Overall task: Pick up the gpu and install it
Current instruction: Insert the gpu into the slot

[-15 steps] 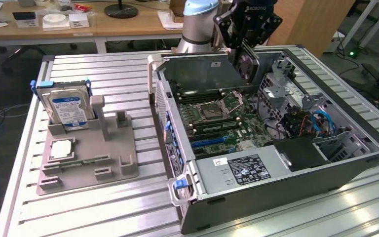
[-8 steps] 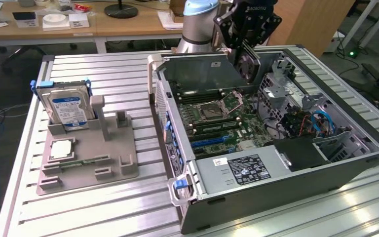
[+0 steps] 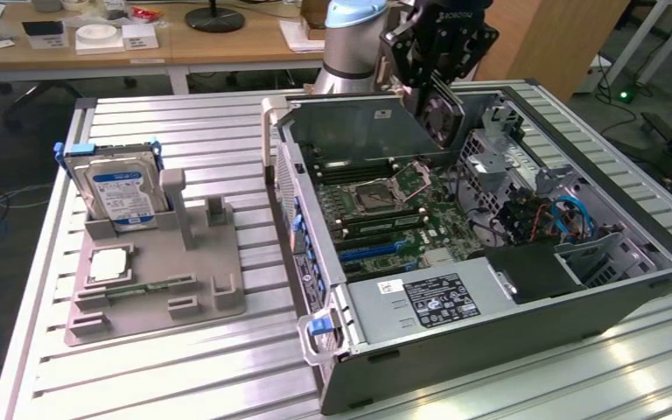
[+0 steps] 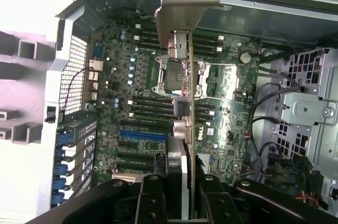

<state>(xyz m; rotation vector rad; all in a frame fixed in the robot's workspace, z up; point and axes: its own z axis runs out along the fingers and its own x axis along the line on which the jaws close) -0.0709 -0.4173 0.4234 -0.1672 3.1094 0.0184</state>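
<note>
a robot gripper [image 4: 182, 205] is pinching the gpu [image 4: 186, 113] between its two dark fingers [image 4: 150, 200]. the jaws are standing narrow, closed on the thin card. the card is hanging edge-on, with its pale metal bracket [image 4: 179, 7] at the end farthest from the fingers.

beneath the card, and apart from it, the green motherboard [image 4: 121, 102] is lying open inside the computer case [image 3: 488, 350]. the card's lower edge is sitting over the cpu socket [image 4: 208, 78], while the blue expansion slot [image 4: 141, 135] is lying off to one side of it. black cables [image 4: 264, 102] are looping near the drive cage.

farther off, on the exterior view's left, a grey tray [image 3: 155, 289] is standing well apart from the case on the slatted table [image 3: 196, 376]. it is holding a blue-labelled hard drive [image 3: 120, 192] and a small silver chip [image 3: 108, 262].

the step in hand is judged to be carrying the card over the board toward its slot. doing it well is likely depending on:
- holding the card upright and untwisted in the jaws
- lining its edge parallel with a slot rather than the socket
- pointing the bracket at the case's rear openings
- staying clear of the cables, the socket lever and the memory slots
</note>
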